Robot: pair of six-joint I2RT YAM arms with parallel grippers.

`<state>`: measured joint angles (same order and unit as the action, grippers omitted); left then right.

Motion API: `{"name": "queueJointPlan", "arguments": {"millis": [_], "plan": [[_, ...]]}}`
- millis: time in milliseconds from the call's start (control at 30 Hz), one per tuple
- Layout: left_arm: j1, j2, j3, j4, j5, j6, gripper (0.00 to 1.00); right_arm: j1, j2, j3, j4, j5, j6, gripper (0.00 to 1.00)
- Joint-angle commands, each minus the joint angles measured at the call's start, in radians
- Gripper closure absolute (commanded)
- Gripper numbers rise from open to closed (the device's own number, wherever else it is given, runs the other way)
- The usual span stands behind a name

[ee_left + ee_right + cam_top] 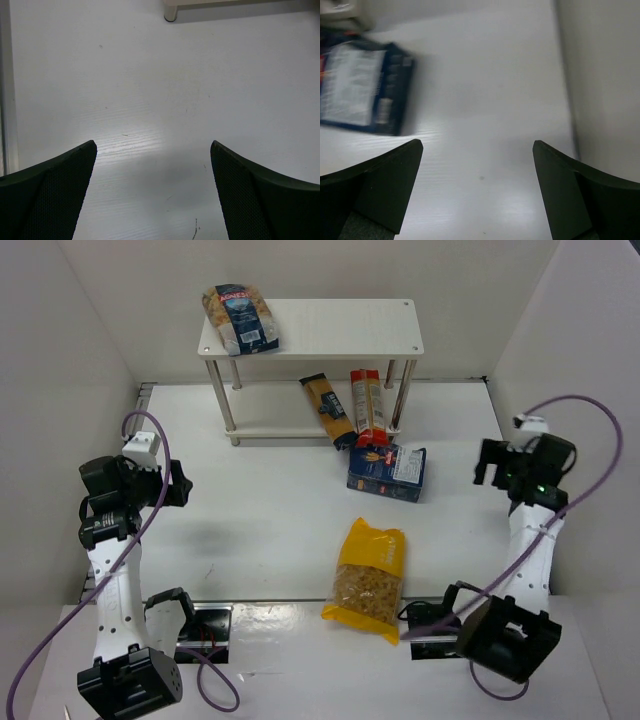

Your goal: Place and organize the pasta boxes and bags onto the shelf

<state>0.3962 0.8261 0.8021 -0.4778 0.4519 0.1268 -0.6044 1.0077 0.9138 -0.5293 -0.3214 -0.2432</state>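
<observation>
The white shelf [340,325] stands at the back. A clear bag with a dark-blue label [240,318] lies on the left of its top board. The yellow-blue spaghetti pack [328,410] and the red-orange one [369,406] lie on the shelf's lower board, their near ends sticking out over its front edge. The flat dark-blue box [387,472] lies in front of them and shows in the right wrist view [362,87]. The yellow bag of short pasta [367,579] lies near the front. My left gripper [183,485] is open and empty over bare table [152,145]. My right gripper [486,462] [477,145] is open and empty, right of the box.
White walls close in the table on the left, back and right; the right wall [600,75] is close to my right gripper. A shelf leg foot [171,14] shows at the top of the left wrist view. Cables trail from both arms.
</observation>
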Motion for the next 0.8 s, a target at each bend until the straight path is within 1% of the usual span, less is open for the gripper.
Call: {"name": "queueJointPlan", "arguments": {"millis": [0,33,133,167,200,233,267,300,333,400,433,467,533,600,667,700,767], "plan": [[0.004,-0.012,0.02,0.031,0.024,0.004,0.0,0.292,0.009,0.076,-0.089,0.094,-0.067,0.01],[0.004,-0.012,0.02,0.031,0.024,0.004,0.0,0.333,0.023,0.076,-0.101,0.097,-0.089,0.01],[0.004,-0.021,0.02,0.031,0.024,0.004,0.0,0.399,0.034,0.063,-0.113,0.032,-0.162,0.01],[0.004,-0.021,0.02,0.031,0.024,0.004,0.0,0.429,0.034,0.054,-0.113,0.031,-0.18,0.01],[0.004,-0.03,0.02,0.031,0.033,0.004,0.0,0.469,0.022,0.054,-0.113,0.054,-0.204,0.01],[0.004,-0.03,0.02,0.031,0.033,0.004,0.0,0.554,0.022,0.043,-0.113,0.103,-0.214,0.01],[0.004,-0.041,0.02,0.031,0.033,0.004,0.0,0.59,0.022,0.043,-0.113,0.122,-0.223,0.01],[0.004,-0.041,0.02,0.031,0.033,0.004,0.0,0.619,0.046,0.043,-0.113,0.137,-0.232,0.01],[0.004,-0.041,0.02,0.031,0.033,0.004,0.0,0.677,0.06,0.043,-0.113,0.154,-0.251,0.01],[0.004,-0.041,0.02,0.031,0.033,0.004,0.0,0.748,0.103,0.033,-0.113,0.232,-0.26,0.01],[0.004,-0.041,0.02,0.031,0.033,0.004,0.0,0.809,0.118,0.033,-0.113,0.257,-0.26,0.01],[0.004,-0.032,0.02,0.031,0.033,0.004,0.0,0.837,0.136,0.045,-0.126,0.271,-0.26,0.01],[0.004,-0.021,0.02,0.031,0.033,0.004,0.0,0.882,0.184,0.078,-0.178,0.251,-0.287,0.01],[0.004,-0.021,0.02,0.031,0.033,0.004,0.0,0.969,0.193,0.079,-0.19,0.239,-0.312,0.01],[0.004,-0.021,0.02,0.031,0.033,0.004,0.0,1.028,0.218,0.091,-0.245,0.239,-0.358,0.01],[0.013,-0.021,0.02,0.031,0.033,0.004,0.0,1.069,0.232,0.091,-0.265,0.205,-0.37,0.01],[0.026,-0.03,0.02,0.031,0.033,0.004,0.0,1.112,0.259,0.12,-0.328,0.165,-0.415,0.01]]}}
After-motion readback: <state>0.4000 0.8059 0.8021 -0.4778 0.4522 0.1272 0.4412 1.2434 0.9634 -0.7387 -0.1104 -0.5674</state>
